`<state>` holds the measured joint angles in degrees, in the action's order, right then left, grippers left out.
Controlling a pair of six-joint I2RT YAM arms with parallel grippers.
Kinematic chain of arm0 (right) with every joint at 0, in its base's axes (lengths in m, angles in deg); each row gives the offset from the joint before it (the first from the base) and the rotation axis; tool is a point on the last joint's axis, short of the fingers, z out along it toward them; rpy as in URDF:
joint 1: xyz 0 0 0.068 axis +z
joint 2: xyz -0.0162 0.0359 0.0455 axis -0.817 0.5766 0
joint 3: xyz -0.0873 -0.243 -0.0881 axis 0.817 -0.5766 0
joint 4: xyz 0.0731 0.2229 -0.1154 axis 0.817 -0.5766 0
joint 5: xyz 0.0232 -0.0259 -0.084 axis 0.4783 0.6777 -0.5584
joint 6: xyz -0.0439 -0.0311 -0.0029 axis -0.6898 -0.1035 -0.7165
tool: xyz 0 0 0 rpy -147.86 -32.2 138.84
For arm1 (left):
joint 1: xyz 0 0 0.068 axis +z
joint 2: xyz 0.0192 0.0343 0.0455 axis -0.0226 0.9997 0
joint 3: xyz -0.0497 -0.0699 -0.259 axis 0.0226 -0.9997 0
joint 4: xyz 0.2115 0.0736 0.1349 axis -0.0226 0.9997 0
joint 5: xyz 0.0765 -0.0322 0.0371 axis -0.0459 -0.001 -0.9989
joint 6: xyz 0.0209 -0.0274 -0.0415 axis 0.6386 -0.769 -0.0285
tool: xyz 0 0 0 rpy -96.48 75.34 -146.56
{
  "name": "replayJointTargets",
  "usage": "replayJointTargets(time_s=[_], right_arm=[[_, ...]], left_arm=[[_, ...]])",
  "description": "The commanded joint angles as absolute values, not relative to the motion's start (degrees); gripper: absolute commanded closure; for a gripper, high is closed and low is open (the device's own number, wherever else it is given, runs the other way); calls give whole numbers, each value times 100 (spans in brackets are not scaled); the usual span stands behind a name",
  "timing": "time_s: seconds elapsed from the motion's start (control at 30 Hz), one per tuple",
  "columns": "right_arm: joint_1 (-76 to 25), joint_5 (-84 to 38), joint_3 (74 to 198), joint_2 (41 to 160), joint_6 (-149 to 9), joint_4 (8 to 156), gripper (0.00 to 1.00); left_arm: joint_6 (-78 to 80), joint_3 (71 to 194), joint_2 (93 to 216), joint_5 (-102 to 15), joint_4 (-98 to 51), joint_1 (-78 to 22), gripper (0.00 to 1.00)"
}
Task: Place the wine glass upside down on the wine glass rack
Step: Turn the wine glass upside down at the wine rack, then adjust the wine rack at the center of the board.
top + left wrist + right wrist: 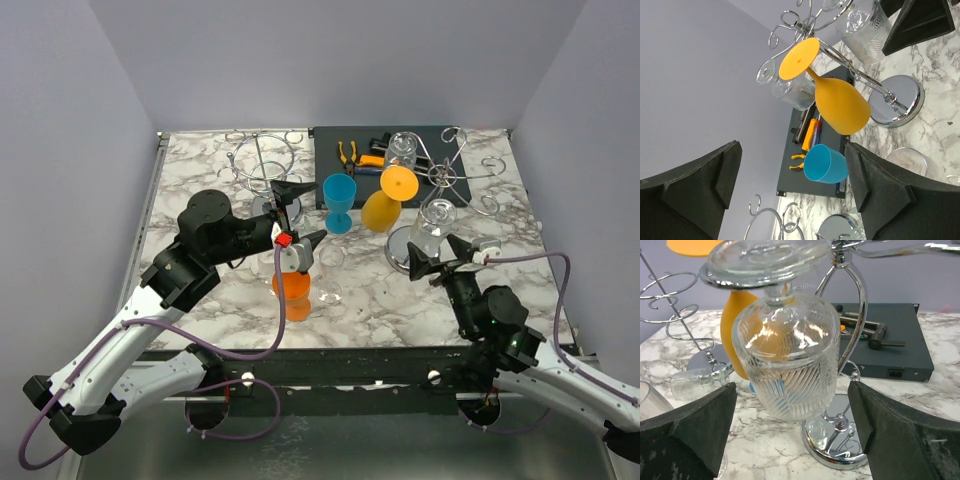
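A clear ribbed wine glass (785, 360) hangs upside down on the chrome wine glass rack (840, 442), its foot (767, 260) resting in a ring of the rack. My right gripper (792, 440) stands open just in front of the bowl, with both fingers apart from the glass. From above, this glass (432, 230) hangs over the rack's base (403, 245), and the right gripper (445, 262) is right next to it. A yellow glass (385, 205) and another clear glass (400, 150) also hang there. My left gripper (300, 215) is open and empty over the table's middle.
A blue glass (339, 200) stands upright beside a black tray with pliers (350, 152). An orange glass (292, 290) and a clear glass (330, 272) stand on the marble below my left gripper. A second chrome rack (262, 165) is at the back left.
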<state>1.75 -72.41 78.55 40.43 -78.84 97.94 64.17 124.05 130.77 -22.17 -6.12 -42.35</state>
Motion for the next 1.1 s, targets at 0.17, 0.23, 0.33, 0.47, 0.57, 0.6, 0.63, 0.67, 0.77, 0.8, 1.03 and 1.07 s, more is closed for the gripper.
replayJointTargets(time_s=[0.17,0.23,0.33,0.47,0.57,0.6,0.63,0.67,0.77,0.8,1.03,1.07], right_arm=[[170,-5576,9813,4053,-7037,6731,0],[173,-5271,10453,4191,-6722,5844,0],[173,-4945,11295,4506,-6329,4722,0],[171,-4910,12022,4795,-5988,4065,0],[172,-5148,12347,4939,-5917,4212,0],[172,-5371,12421,5010,-5921,4332,0],[174,-5538,12512,5163,-5955,4513,0],[174,-5729,12632,5383,-6063,4684,0],[170,-6393,13252,6393,-6335,5038,2],[170,-6629,13604,6893,-6410,5052,3],[128,-6645,15968,9268,-7581,5421,4],[70,-6557,16014,9258,-7779,5716,4]], left_arm=[[5658,12664,13309,-2220,-739,-4245,8],[5355,12789,13409,-2291,-808,-4250,8],[4851,12961,13558,-2319,-898,-4249,8],[4550,13167,13773,-2299,-948,-4248,8],[4283,13357,13954,-2354,-992,-4252,6],[4152,13458,14031,-2374,-1003,-4251,5],[4042,13554,14108,-2387,-1005,-4247,5],[3891,13698,14209,-2394,-1005,-4247,5],[3408,14210,14570,-2492,-1004,-4249,4],[3217,14370,14678,-2585,-995,-4249,5],[2697,15064,15036,-3546,-608,-4212,9],[2690,15008,14979,-3585,-581,-4208,9]])
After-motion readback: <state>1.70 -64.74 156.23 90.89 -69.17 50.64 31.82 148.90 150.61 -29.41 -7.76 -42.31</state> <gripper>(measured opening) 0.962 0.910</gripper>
